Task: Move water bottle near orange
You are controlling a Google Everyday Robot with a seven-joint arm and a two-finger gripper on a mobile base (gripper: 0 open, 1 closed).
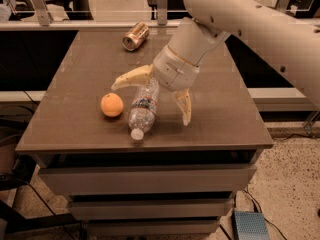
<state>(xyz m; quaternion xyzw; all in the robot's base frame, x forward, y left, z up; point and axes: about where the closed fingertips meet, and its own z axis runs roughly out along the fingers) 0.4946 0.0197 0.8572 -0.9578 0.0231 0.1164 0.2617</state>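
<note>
The bottle (142,107) lies on its side on the brown worktop (225,109), close to the near edge. Its white cap points to the near side and a little to the left, and its bottom end goes under the end effector (150,105). The orange (112,104) sits just beside the bottle on its left. There is a narrow gap between them, so they do not touch.

The end effector hangs low over the far part of the bottle, at the end of the pale arm (250,24) which comes in from the upper right. It is released: the two yellowish fingers (131,77) are spread wide. One finger reaches to the left, above and behind the orange, and the other points down to the near side, to the right of the bottle. Neither finger presses on the bottle, and the bottle rests on the worktop between them.

A copper-coloured can (136,36) lies on its side at the far part of the worktop, well apart from the bottle and the orange. Below the worktop there are grey drawers (150,179).
</note>
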